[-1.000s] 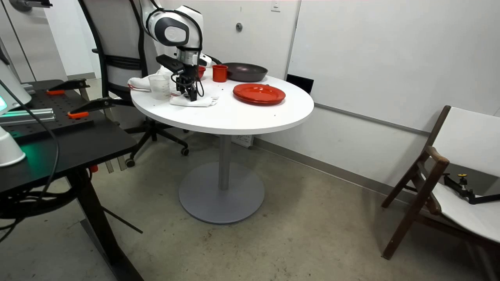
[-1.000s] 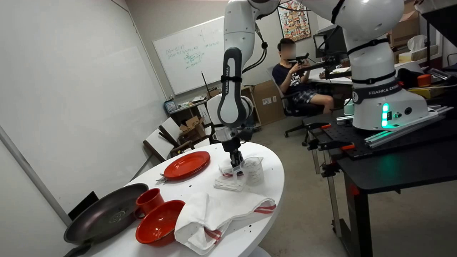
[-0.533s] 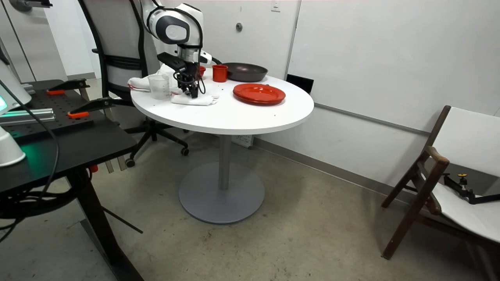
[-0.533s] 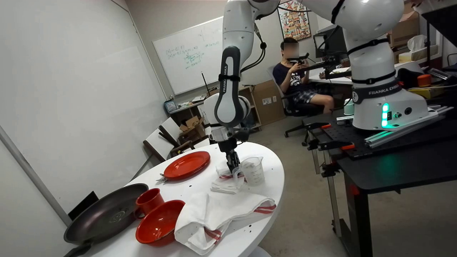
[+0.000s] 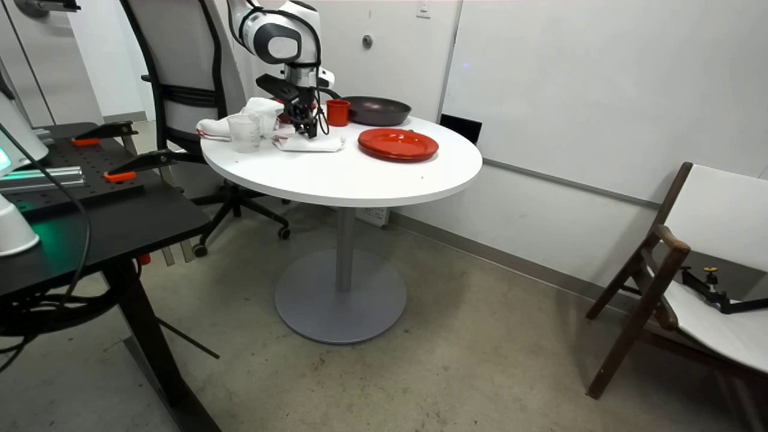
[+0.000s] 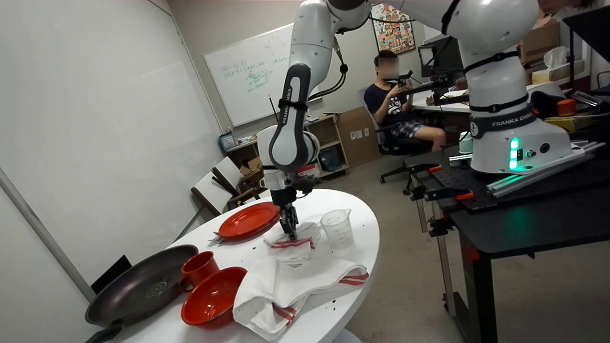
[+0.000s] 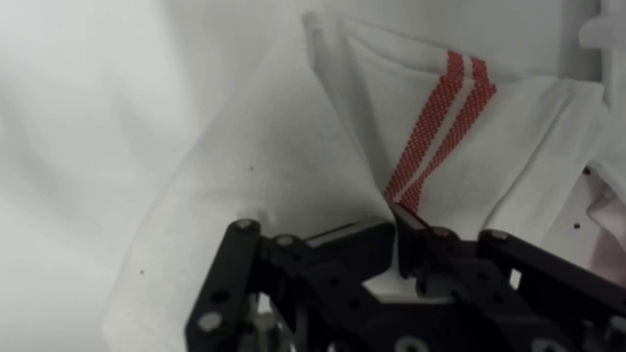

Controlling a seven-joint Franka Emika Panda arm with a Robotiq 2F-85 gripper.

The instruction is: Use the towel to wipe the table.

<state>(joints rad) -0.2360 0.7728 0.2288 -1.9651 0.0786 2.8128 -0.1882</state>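
Presently in hand: what is judged to be the wiping stage; the towel [image 6: 296,248] is held low against the table [image 5: 372,180] by the gripper [image 7: 396,239].
Jaws: closed, with a fold of the towel pinched between them beside its red stripes, as is seen in the wrist view.
Towel: found rumpled on the table between the red plates [image 6: 249,220] and the measuring cup [image 6: 337,228]; whether the cloth heap [image 6: 295,286] just beside it is touched cannot be told.
Dark specks [image 7: 577,226]: scattered over the table in all views, so the wiping is judged unfinished.
Next stroke: a firm pinch and light downward pressure are called for, so that the towel can be drawn flat across the nearest specks.
Red plates and measuring cup: clearance should be left, as either could be nudged if the stroke is run too wide.
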